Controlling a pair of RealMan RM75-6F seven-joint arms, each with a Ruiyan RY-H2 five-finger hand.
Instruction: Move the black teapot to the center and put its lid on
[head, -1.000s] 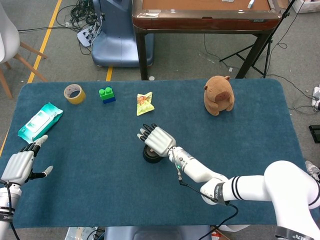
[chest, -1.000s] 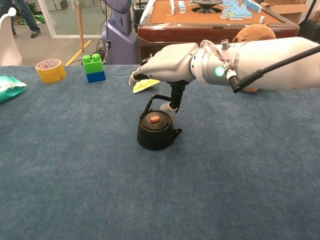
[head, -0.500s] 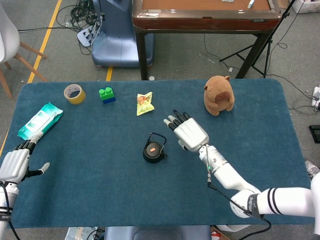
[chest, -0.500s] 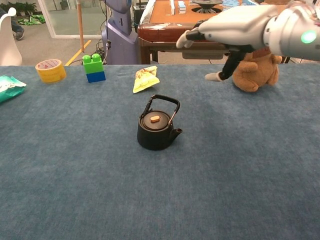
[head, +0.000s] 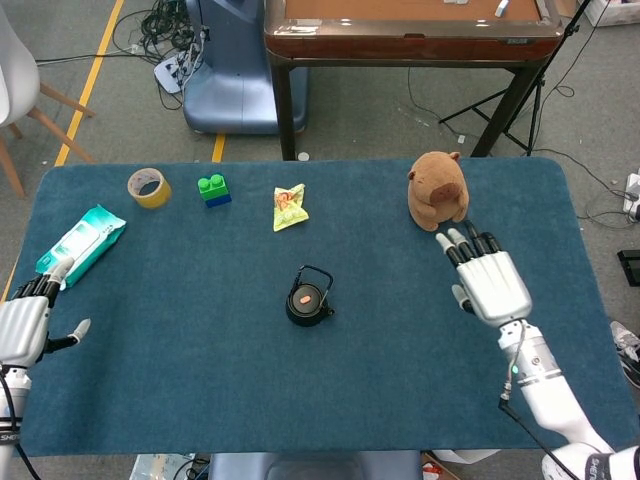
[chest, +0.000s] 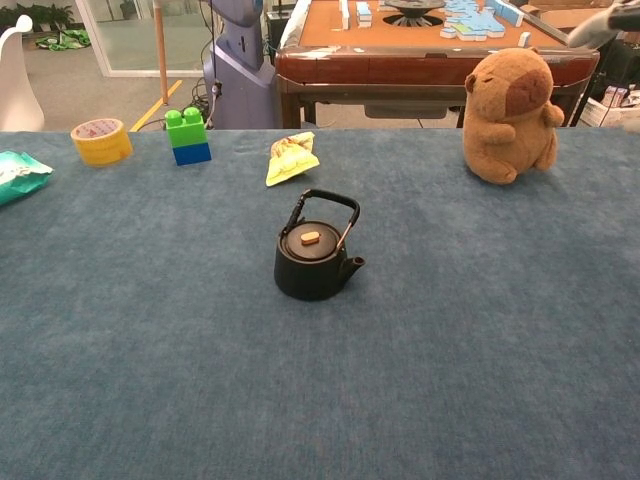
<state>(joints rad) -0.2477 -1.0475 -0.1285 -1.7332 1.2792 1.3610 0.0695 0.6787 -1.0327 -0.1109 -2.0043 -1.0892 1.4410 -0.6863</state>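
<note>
The teapot (head: 307, 298) stands upright near the middle of the blue table (head: 200, 340), with the lid (chest: 311, 241) seated on its opening and a small orange knob on top. The handle is raised over the lid, and the spout points toward the robot's right in the chest view. Nothing touches the teapot. Beyond it, near the far edge, lies a yellow packet (head: 290, 206); further left along that edge stand a green and blue block (head: 213, 189) and a tape roll (head: 148, 187), each apart from the others. A teal wipes pack (head: 80, 242) lies at the left edge of the table. A brown plush (head: 438, 190) sits upright at the far right. The right hand (head: 488, 280) hovers just in front of the plush, well apart from the teapot, palm down, fingers extended and slightly apart, holding nothing. The left hand (head: 22, 325) is at the left edge of the table, just in front of the wipes pack, fingers extended, thumb out to the side, holding nothing
</note>
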